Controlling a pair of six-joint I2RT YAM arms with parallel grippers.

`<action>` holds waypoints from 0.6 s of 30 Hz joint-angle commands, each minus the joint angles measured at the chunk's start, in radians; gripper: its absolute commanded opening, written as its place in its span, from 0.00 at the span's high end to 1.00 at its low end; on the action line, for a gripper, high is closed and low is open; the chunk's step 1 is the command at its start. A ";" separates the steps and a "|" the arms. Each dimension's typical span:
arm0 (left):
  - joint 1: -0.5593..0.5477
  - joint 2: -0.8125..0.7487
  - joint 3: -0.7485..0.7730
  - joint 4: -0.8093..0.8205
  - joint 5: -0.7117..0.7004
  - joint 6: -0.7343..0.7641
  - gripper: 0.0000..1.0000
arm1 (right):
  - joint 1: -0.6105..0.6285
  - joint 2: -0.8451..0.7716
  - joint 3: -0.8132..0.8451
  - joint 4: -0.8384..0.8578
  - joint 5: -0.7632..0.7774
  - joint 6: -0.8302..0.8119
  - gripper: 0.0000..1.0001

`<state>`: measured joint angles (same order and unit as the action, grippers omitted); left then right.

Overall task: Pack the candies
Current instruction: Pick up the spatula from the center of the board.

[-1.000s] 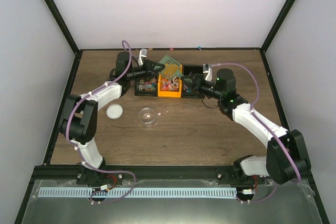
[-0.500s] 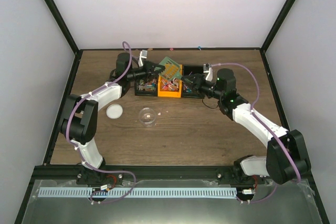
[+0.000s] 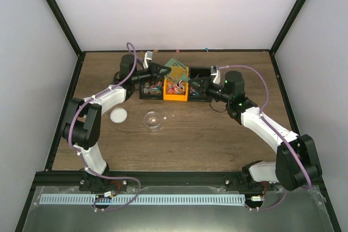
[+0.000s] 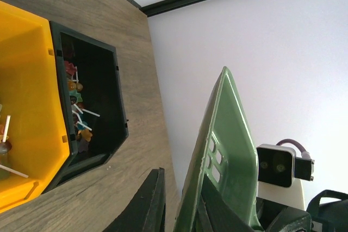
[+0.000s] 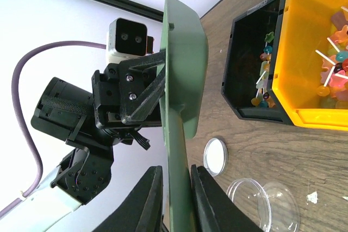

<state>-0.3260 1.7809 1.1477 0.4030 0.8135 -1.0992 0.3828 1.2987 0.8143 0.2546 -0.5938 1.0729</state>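
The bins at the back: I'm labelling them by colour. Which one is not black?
The middle bin. It is orange-yellow, while the left bin and the right bin flanking it are both black.

My right gripper (image 3: 194, 82) stayed in place at the green scoop (image 3: 176, 70); left gripper (image 3: 159, 70) held the scoop still.

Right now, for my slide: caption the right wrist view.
Left gripper holds green plastic scoop, right gripper straddling it, near yellow bin.
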 commanded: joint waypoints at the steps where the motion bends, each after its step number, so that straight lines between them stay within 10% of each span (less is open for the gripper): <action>1: -0.004 0.005 -0.003 0.033 0.009 -0.002 0.96 | -0.005 -0.003 0.002 -0.005 -0.025 -0.008 0.84; 11: -0.004 0.014 0.002 0.032 0.024 -0.004 0.94 | -0.005 0.000 0.004 -0.013 -0.024 -0.006 0.99; 18: 0.042 0.003 0.058 -0.121 0.009 0.121 0.33 | -0.014 -0.043 0.025 -0.104 0.090 0.040 0.99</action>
<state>-0.3210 1.7809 1.1522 0.3939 0.8314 -1.0779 0.3817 1.2968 0.8143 0.2207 -0.5812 1.0798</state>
